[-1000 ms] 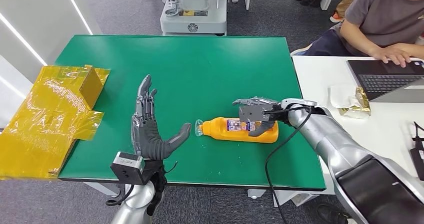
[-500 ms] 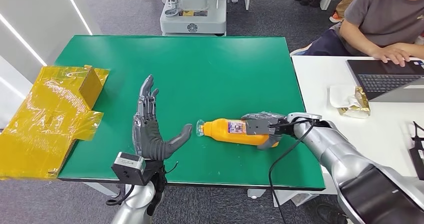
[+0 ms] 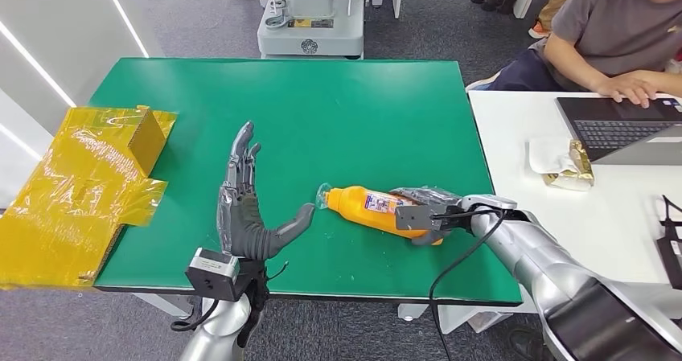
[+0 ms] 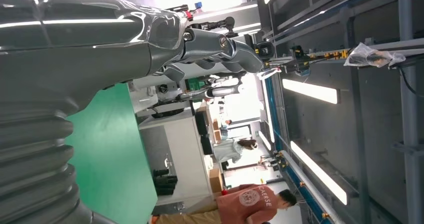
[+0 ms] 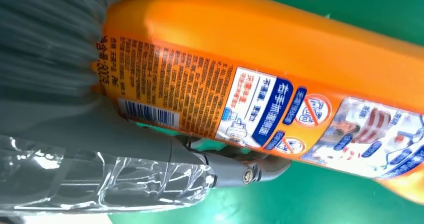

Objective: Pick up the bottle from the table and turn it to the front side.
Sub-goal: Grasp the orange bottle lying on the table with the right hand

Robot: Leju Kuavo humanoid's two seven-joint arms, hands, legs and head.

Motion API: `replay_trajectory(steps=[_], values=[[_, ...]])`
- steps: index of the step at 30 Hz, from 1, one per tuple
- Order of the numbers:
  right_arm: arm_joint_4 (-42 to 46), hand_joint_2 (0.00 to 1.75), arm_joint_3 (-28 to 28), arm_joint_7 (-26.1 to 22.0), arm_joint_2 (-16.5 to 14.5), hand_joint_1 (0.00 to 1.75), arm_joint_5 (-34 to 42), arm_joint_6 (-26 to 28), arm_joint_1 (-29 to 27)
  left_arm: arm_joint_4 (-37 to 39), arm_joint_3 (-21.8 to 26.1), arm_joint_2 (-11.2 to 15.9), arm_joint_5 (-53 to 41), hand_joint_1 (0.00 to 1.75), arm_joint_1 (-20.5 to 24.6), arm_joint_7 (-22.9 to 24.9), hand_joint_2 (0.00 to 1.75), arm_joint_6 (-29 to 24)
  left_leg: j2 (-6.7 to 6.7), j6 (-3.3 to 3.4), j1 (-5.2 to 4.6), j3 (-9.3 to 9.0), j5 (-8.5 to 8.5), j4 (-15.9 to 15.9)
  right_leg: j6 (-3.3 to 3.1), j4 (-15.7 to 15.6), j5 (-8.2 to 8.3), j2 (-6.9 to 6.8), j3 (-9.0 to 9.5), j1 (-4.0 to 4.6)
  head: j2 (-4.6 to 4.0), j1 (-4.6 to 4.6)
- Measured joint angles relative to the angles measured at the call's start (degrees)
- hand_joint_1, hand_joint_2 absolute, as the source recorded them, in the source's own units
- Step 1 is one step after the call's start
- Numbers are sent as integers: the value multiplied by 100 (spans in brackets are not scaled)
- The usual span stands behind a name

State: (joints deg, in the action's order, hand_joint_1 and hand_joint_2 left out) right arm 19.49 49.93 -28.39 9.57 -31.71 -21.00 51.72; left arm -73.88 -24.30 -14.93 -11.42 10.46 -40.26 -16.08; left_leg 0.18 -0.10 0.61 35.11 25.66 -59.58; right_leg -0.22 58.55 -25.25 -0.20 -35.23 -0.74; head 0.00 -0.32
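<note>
The right hand is wrapped around the base end of the orange plastic bottle, fingers over the top and thumb underneath, and the right wrist view shows a finger tucked beside the printed label, barcode and small text showing. So that looks like the back label facing up, judging by the barcode.

The bottle lies near the table's front edge, right of centre, on the green table. Its long axis runs from roughly ten o'clock at the clear cap to four o'clock at the base, and the base end looks a touch raised, though I can't say for sure that it is clear of the surface.

The left hand holds nothing, upright with palm facing the bottle and fingers spread, thumb reaching toward the cap at about three o'clock, near but not touching. The right hand is plainly the one on the job; a roll about that long axis is what the turn calls for.

Further out: crinkled yellow plastic wrapping at nine o'clock, a person at a laptop at two o'clock.
</note>
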Motion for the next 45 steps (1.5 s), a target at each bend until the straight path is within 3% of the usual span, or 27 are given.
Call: replay_trajectory(steps=[3, 12, 18, 21, 25, 31, 45], values=[[1, 175, 5, 3, 0, 174, 0, 22, -11, 0, 0, -1, -2, 0, 0, 0, 175, -2, 0, 1, 0, -4, -1, 0, 4, 0, 4, 0, 5, 0, 0, -1], [1, 175, 5, -13, -140, 175, 38, 474, -38, 0, 3, 0, 9, 0, -2, 0, 175, -159, 0, 4, -1, -3, -5, -1, 10, 1, 11, 0, 8, -1, 0, 0], [-4, 175, -33, -132, -321, 175, 159, 1232, -118, 0, 11, 1, 34, 0, -5, 0, 175, -266, -2, 3, 0, 5, -6, -1, 10, 3, 10, -2, 1, -1, 0, -1], [49, 175, -155, -322, -424, 175, 314, 1900, -191, 0, 31, 1, 28, 0, -9, 0, 175, -288, -3, 3, 0, 8, -6, 0, 9, 3, 10, -2, -3, 0, 0, 0], [300, 175, -547, -642, -536, 175, 621, 2962, -350, 0, 58, -1, 21, 0, -13, 0, 175, -294, -3, 3, 0, 12, -5, 0, 10, 3, 7, -2, -7, 0, 0, 0], [944, 175, -1270, -1046, -564, 175, 1010, 3835, -748, 1, 63, -4, 35, 0, -13, 0, 175, -235, -8, 5, -1, 15, -4, 0, 13, -1, 3, -6, -8, -1, 0, 1], [3276, 175, -2736, -1139, -417, 175, 966, 4869, -2179, 74, 95, -19, 189, 0, -11, 0, 175, -307, -5, 3, -1, 19, 0, 1, 13, -4, 3, -3, -15, -1, 0, 0]])
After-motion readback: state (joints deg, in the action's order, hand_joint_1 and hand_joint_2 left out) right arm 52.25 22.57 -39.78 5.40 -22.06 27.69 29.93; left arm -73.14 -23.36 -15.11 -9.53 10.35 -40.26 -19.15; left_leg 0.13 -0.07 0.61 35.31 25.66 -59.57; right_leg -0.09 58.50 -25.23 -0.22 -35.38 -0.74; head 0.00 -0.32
